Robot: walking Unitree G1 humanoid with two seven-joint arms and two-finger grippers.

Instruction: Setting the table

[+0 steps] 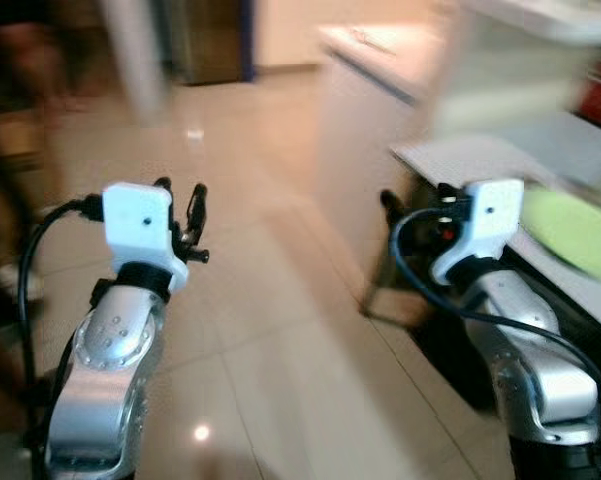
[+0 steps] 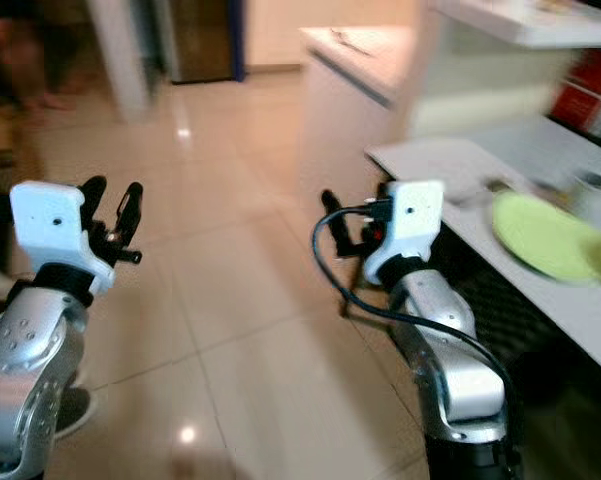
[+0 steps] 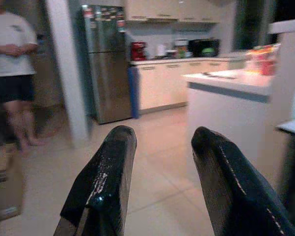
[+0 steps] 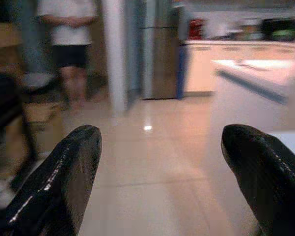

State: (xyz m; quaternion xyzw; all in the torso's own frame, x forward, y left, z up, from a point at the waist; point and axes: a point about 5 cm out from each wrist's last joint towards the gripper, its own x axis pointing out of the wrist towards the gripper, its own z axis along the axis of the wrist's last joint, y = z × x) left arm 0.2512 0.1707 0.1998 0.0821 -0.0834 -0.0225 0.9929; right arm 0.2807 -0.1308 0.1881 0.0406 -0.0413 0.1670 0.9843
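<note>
Glossy beige tiled floor (image 1: 280, 330) underfoot, blurred in both eye views. Left gripper (image 1: 180, 215) raised over the tiles at the left, its 2 black fingers standing apart with nothing between them. Right gripper (image 2: 352, 232) raised just beside the near corner of a white table (image 2: 430, 160) at the right; finger spacing hard to read from here. Green plate (image 2: 545, 240) lying flat on that table near its front edge, well apart from both grippers. White kitchen island (image 2: 355, 60) beyond the table's far end.

Left wrist view: 2 black fingers (image 3: 105, 182) held moderately apart, empty, aimed across the floor. Steel fridge (image 3: 105, 59) against the far wall, cream cabinets (image 3: 162, 86) beside it, white island worktop at the right. Person (image 3: 10, 54) in white shirt and dark shorts standing by a white pillar (image 3: 66, 69).

Right wrist view: 2 black fingers (image 4: 64, 182) spread wide, nothing held. Same person (image 4: 68, 34), pillar and fridge ahead, blurred.
</note>
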